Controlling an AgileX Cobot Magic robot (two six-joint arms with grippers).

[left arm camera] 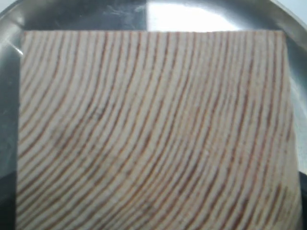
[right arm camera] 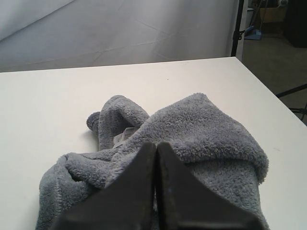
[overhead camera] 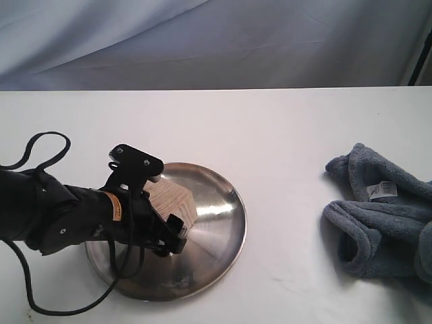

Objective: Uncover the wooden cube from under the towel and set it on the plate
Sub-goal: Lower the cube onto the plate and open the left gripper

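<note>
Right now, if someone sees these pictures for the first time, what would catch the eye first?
First, the pale wooden cube, its grain lines filling the left wrist view, gripped between the jaws of the left pincer over the shiny silver plate at the left of the white table. Next, the blue-grey towel lying crumpled at the table's right edge, with the right pincer shut close by it.

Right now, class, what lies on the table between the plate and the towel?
Nothing: the exterior view shows only bare white table between the plate and the towel.
</note>
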